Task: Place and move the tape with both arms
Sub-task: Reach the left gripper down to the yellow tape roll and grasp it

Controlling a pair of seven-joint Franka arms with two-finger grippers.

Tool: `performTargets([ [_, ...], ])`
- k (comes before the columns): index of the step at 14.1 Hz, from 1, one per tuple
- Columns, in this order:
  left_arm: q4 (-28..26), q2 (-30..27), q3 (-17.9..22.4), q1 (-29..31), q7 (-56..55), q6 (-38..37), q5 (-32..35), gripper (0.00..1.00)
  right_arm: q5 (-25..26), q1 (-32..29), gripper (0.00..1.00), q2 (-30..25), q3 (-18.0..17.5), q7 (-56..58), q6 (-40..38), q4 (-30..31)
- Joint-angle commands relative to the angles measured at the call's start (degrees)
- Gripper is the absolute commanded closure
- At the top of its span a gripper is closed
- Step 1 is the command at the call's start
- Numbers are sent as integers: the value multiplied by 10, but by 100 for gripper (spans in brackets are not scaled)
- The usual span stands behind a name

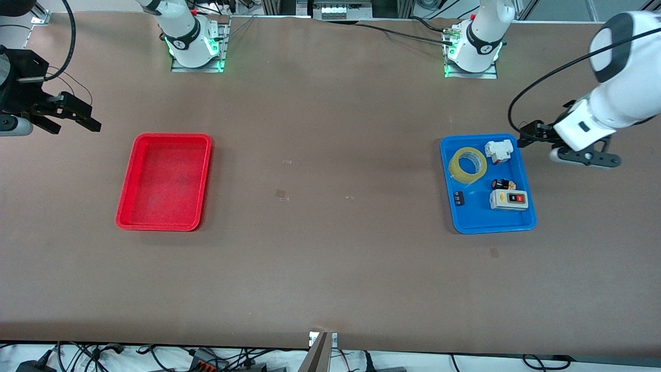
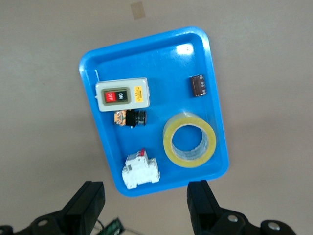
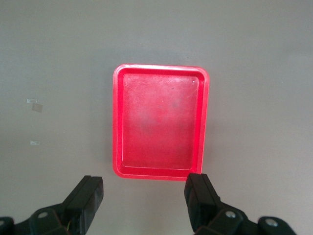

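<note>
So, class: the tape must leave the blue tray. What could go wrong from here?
The tape lies close to the blue tray wall and the white breaker, so the open left pincer might catch either. The tray could shift if nudged. The open right pincer waits near the red tray, so a handover may misalign.

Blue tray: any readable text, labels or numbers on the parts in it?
"ON": black button of the grey switch box in the blue tray.
Red button beside it: lettering too blurred to read.
Yellow label on the same box: unreadable.
White breaker, small dark component, tape: no legible text.
</note>
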State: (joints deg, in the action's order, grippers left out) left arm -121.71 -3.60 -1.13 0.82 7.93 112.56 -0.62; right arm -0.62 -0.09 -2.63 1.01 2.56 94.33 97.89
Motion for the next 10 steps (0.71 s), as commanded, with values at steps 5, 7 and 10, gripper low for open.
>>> performTargets([
  [5, -119, 59, -18, -2, -3, 167, 9, 0, 4, -11, 0, -1, -11, 3, -7, -4],
  [7, -119, 96, -18, -3, 1, 189, 9, 0, 4, -11, 0, 0, -11, 3, -8, -4],
  [10, -118, 147, -19, -2, 4, 216, 7, 0, 3, -11, 0, -1, -11, 2, -8, -4],
])
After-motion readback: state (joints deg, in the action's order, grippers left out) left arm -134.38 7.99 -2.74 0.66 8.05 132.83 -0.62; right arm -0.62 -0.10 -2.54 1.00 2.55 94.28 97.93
